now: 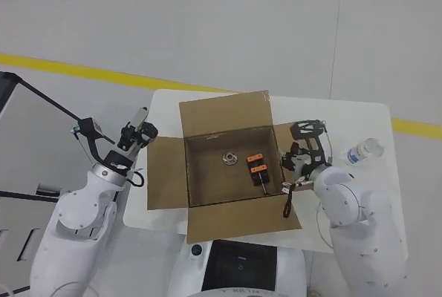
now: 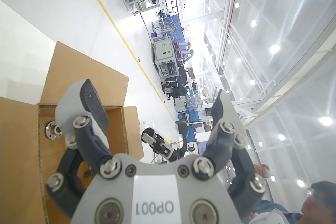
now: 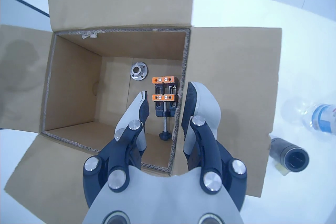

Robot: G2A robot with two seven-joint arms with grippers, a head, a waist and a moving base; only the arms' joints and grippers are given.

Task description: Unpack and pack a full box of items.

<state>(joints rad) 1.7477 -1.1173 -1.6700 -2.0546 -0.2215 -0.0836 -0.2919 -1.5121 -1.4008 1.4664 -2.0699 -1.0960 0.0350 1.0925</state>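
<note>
Unpacking looks partway done: bottle [image 3: 319, 117] and black cylinder [image 3: 288, 155] lie right of the box [image 1: 224, 115]; vise [image 3: 164, 104] and flange [image 3: 139, 71] sit inside. My right claw [image 3: 166, 93] is partly open at the box's right wall, beside the vise, my left claw [image 2: 153, 89] spread and empty, left of the box.

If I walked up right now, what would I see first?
First you'd see the big open cardboard box in the middle of the white table, with all four flaps folded out. On its bottom lie a little black vise with bright orange parts and, a bit apart from it, a shiny metal flange. The right gripper is partly open at one wall of the box, beside the vise.
</note>
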